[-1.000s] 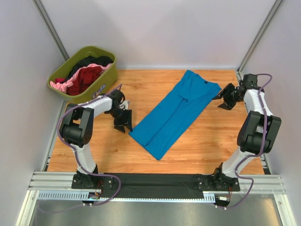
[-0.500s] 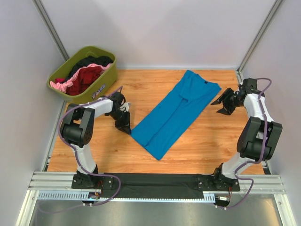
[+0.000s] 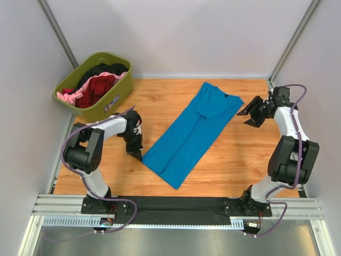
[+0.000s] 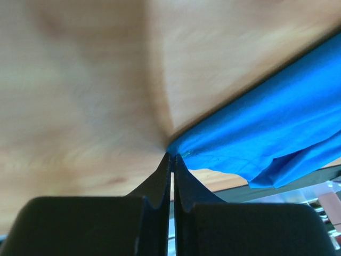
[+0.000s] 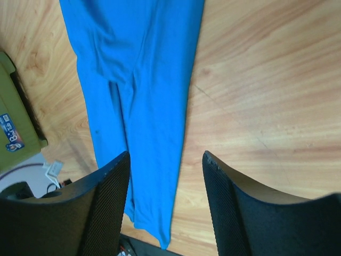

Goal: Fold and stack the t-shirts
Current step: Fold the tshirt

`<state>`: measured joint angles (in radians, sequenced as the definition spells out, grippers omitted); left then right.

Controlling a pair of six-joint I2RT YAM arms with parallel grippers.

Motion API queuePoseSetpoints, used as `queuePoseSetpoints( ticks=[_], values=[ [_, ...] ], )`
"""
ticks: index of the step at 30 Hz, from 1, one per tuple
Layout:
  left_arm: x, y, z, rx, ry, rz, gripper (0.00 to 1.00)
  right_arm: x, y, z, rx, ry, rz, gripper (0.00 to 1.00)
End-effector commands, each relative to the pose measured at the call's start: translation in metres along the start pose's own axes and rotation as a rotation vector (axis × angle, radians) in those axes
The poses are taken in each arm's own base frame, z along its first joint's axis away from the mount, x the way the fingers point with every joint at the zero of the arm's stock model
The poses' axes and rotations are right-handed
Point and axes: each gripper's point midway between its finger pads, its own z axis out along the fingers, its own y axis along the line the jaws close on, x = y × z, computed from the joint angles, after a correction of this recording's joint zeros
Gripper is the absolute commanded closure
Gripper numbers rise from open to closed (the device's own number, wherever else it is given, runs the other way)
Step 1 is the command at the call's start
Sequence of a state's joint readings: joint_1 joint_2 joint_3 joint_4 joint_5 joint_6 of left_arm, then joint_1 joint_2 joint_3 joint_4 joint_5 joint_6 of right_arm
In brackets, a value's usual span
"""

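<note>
A bright blue t-shirt [image 3: 194,133] lies folded into a long strip, running diagonally across the wooden table. My left gripper [image 3: 139,154] is at the strip's near left corner. In the left wrist view the left gripper [image 4: 171,156] is shut, its tips pinching the corner of the blue t-shirt [image 4: 266,138]. My right gripper [image 3: 249,113] hovers open beside the shirt's far right end, apart from it. In the right wrist view the right gripper [image 5: 166,154] holds nothing, with the blue t-shirt [image 5: 138,80] below and left of it. Dark red [image 3: 98,85], pink [image 3: 80,95] and black [image 3: 106,69] t-shirts sit in the tub.
An olive-green plastic tub [image 3: 114,98] stands at the table's far left corner, its edge also showing as the tub [image 5: 16,117] in the right wrist view. Grey walls close the table on three sides. A metal rail [image 3: 176,205] runs along the near edge.
The left gripper has shut on the blue shirt's near left corner. The whole shirt has slid a little to the left. The right gripper has shifted slightly and stays open.
</note>
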<state>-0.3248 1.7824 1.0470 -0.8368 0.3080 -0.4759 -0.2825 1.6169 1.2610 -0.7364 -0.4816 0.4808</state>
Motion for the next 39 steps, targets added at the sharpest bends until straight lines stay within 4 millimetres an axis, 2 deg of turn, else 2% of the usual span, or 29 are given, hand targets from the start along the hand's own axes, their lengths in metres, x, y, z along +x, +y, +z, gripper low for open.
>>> queuePoseSetpoints(
  ticks=[1, 4, 5, 7, 8, 10, 11, 13, 14, 15, 16, 17, 23, 24, 27, 30, 34, 37, 38, 39],
  values=[
    [0.027, 0.021, -0.017, -0.106, 0.007, -0.086, 1.0, -0.03, 0.008, 0.014, -0.031, -0.088, -0.036, 0.42],
    [0.044, 0.023, -0.016, -0.083, 0.018, -0.115, 1.0, -0.046, 0.011, 0.03, -0.057, -0.103, -0.027, 0.45],
    [0.048, 0.019, -0.017, -0.061, 0.025, -0.123, 1.0, -0.05, 0.004, 0.041, -0.037, -0.102, -0.015, 0.45],
    [0.053, 0.019, -0.02, -0.052, 0.021, -0.141, 1.0, -0.065, 0.004, 0.05, -0.037, -0.131, -0.023, 0.49],
    [0.056, 0.019, -0.019, -0.048, 0.026, -0.148, 1.0, -0.066, -0.003, 0.064, -0.027, -0.112, -0.014, 0.51],
    [0.061, 0.019, -0.019, -0.041, 0.028, -0.158, 1.0, -0.081, 0.003, 0.073, -0.057, -0.124, -0.035, 0.55],
    [0.062, 0.017, -0.019, -0.032, 0.033, -0.165, 1.0, -0.08, -0.003, 0.088, -0.061, -0.096, -0.033, 0.55],
    [0.066, 0.019, -0.018, -0.036, 0.047, -0.182, 1.0, -0.094, 0.001, 0.098, -0.083, -0.109, -0.073, 0.59],
    [0.066, 0.021, -0.018, -0.048, 0.046, -0.186, 1.0, -0.093, -0.009, 0.112, -0.068, -0.089, -0.067, 0.6],
    [0.067, 0.022, -0.018, -0.057, 0.049, -0.191, 1.0, -0.095, -0.013, 0.118, -0.057, -0.083, -0.069, 0.61],
    [0.068, 0.023, -0.017, -0.062, 0.046, -0.194, 1.0, -0.108, -0.008, 0.12, -0.06, -0.101, -0.081, 0.61],
    [0.067, 0.025, -0.017, -0.071, 0.045, -0.197, 1.0, -0.106, -0.018, 0.136, -0.045, -0.073, -0.067, 0.61],
    [0.063, 0.02, -0.018, -0.057, 0.035, -0.224, 1.0, -0.123, -0.02, 0.171, -0.065, -0.05, -0.043, 0.62],
    [0.062, 0.019, -0.018, -0.054, 0.032, -0.229, 1.0, -0.13, -0.012, 0.172, -0.078, -0.062, -0.056, 0.63],
    [0.057, 0.019, -0.02, -0.066, 0.023, -0.233, 1.0, -0.133, -0.002, 0.18, -0.096, -0.068, -0.075, 0.66],
    [0.053, 0.02, -0.023, -0.09, 0.014, -0.233, 1.0, -0.131, 0.001, 0.186, -0.101, -0.067, -0.07, 0.66],
    [0.057, 0.021, -0.02, -0.088, 0.031, -0.245, 1.0, -0.129, 0.002, 0.192, -0.099, -0.068, -0.053, 0.69],
    [0.06, 0.024, -0.018, -0.094, 0.032, -0.244, 1.0, -0.136, 0.008, 0.196, -0.114, -0.086, -0.042, 0.76],
    [0.06, 0.024, -0.018, -0.091, 0.027, -0.243, 1.0, -0.137, 0.009, 0.198, -0.114, -0.087, -0.04, 0.85],
    [0.061, 0.024, -0.018, -0.092, 0.028, -0.242, 1.0, -0.138, 0.011, 0.2, -0.118, -0.087, -0.032, 0.89]
  ],
)
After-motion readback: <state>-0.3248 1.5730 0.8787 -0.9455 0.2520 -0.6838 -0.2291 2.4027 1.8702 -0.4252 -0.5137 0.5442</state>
